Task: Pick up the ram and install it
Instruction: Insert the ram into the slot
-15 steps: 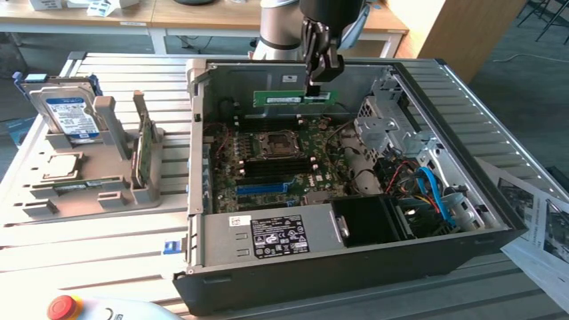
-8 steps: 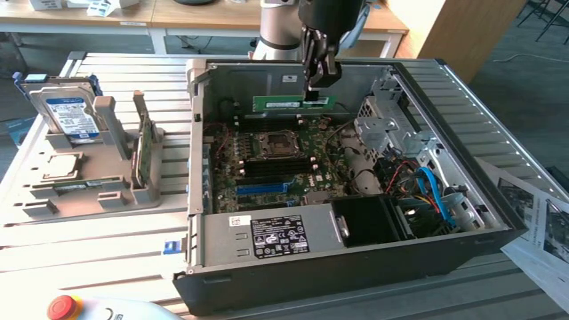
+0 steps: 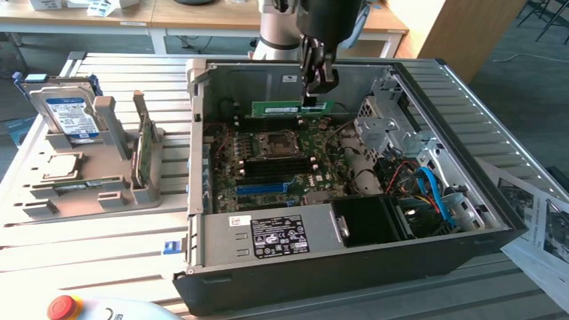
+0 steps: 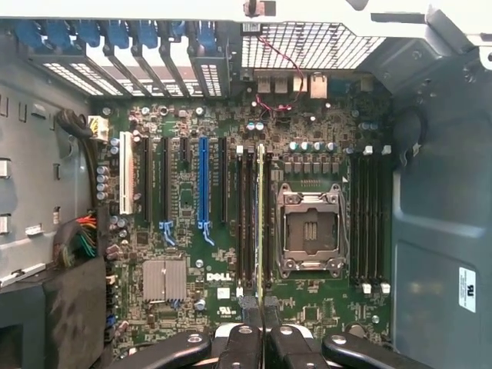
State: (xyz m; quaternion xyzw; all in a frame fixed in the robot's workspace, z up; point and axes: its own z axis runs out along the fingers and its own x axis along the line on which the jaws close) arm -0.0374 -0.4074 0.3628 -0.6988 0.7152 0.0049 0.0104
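The ram is a thin green stick held lengthwise well above the middle of the motherboard, inside the open computer case. My gripper comes down from above and is shut on the ram's end at the exterior view's right. In the wrist view the ram shows edge-on as a narrow pale line. It hangs over the black memory slots beside the CPU socket, and my gripper is clamped on it. Its lower edge is clear of the slots.
A grey tray at the exterior view's left holds a hard drive and an upright green card. The power supply, drive cage and blue cables crowd the case. Papers lie at the right, and a red button sits at the front.
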